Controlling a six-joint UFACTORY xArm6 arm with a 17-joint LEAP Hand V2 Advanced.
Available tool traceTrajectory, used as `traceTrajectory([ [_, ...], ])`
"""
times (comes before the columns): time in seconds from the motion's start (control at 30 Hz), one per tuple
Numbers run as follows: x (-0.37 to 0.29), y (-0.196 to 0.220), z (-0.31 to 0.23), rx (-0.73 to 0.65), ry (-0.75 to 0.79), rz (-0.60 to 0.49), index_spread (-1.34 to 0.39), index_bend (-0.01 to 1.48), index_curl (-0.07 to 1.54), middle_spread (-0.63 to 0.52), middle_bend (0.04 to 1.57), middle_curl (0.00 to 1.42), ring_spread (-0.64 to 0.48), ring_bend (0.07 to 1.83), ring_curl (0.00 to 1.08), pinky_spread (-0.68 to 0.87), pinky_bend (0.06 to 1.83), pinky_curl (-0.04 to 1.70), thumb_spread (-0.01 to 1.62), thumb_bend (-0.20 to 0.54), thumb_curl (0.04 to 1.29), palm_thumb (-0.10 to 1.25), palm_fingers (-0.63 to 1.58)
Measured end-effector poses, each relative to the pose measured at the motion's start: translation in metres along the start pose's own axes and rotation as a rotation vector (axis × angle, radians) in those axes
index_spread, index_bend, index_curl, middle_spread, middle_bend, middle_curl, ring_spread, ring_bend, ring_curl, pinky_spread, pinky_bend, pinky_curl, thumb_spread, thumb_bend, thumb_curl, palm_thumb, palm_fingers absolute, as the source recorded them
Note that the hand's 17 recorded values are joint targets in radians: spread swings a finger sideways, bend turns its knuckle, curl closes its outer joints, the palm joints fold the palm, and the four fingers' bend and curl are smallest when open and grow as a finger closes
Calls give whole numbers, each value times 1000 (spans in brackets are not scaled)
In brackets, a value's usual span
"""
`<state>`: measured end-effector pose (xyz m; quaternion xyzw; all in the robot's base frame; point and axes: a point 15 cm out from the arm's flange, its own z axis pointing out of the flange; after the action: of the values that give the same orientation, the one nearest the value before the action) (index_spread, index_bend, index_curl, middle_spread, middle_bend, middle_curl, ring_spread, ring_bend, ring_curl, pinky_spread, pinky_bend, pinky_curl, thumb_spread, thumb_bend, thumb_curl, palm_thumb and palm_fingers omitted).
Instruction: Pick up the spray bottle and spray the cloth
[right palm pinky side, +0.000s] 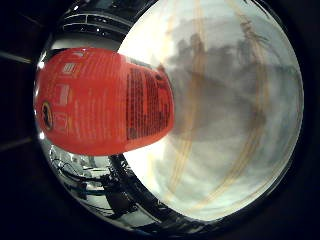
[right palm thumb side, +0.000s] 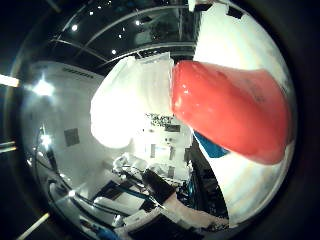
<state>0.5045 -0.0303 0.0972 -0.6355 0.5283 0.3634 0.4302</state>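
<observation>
Close against the palm, red spray bottle (white sprayer head).

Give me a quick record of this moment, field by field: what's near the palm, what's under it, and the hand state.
object near palm: red spray bottle, fills much of both views, so close
bottle top: white sprayer head
surface beyond bottle: pale table with yellowish stripes
cloth: not clearly identifiable
blue item: small patch beside the bottle, identity unclear
hand fingers: not visible, state cannot be told
</observation>
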Motion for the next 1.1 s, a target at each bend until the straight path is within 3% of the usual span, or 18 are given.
traceTrajectory([
  [0.23,-9,-7,25,-42,-20,-13,-156,159,266,92,234,353,140,388,275,254,332,308,908,-25,297,446,181],
  [0.33,-13,-10,34,-48,-31,-15,-157,158,270,61,279,366,77,468,286,205,328,300,918,-20,307,509,328],
  [0.43,-15,-11,41,-54,-38,-16,-205,170,273,-1,358,391,-10,650,318,122,352,283,934,-2,331,657,607],
  [0.5,-17,-14,42,-44,-44,-16,-256,172,276,-53,463,428,-91,797,356,-6,468,285,933,16,361,795,943],
  [0.53,-18,-16,43,-34,-51,-16,-288,207,304,-76,535,465,-137,852,389,-118,588,319,923,13,378,857,1169],
  [0.6,-22,-23,44,-4,-70,-13,-310,310,362,-89,648,514,-166,910,425,-241,708,366,907,0,396,912,1328],
  [0.67,-24,-27,44,9,-79,-4,-299,539,468,-87,818,571,-166,1015,464,-313,825,423,887,-9,424,974,1411],
  [0.77,-22,-25,45,7,-91,23,-237,813,584,-69,975,615,-153,1143,508,-299,993,506,878,-12,460,1021,1417],
  [0.87,-28,-21,44,1,-121,33,-202,989,655,-62,1134,654,-154,1291,557,-250,1154,607,873,-6,516,1077,1329],
  [1.1,-44,-17,40,-29,-147,38,-182,1115,697,-62,1284,659,-146,1437,601,-178,1255,802,791,-17,638,1102,1196],
])
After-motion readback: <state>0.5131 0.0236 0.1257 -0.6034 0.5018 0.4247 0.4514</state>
